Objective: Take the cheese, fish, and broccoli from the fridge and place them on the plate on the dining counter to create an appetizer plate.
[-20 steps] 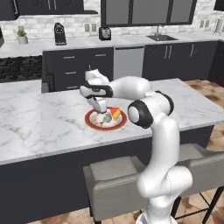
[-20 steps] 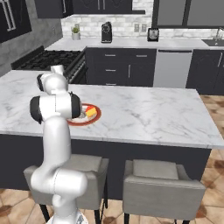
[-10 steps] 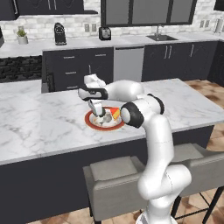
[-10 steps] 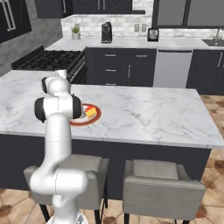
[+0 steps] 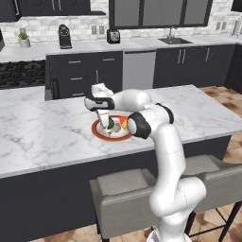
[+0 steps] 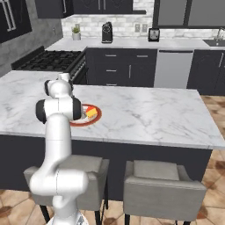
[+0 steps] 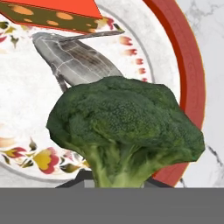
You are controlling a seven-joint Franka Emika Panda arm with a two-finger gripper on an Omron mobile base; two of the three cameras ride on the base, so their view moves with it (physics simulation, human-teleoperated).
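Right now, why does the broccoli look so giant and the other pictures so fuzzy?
Hand view: the camera sits right by the broccoli, so it looms sharp over the plate. Left and right base views: farther off, soft and grainy, food tiny.

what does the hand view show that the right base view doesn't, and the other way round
Hand view alone: the lumpy dark-green broccoli floret close up, the slim grey-silver fish lying behind it, and a flower pattern on the plate's white middle.

Right base view alone: the long white marble-patterned dining counter, two grey chairs in front of it, the black stove and the coffee machine on the back worktop.

Both: the round white plate with its broad red-orange rim and the orange-yellow cheese wedge on it.
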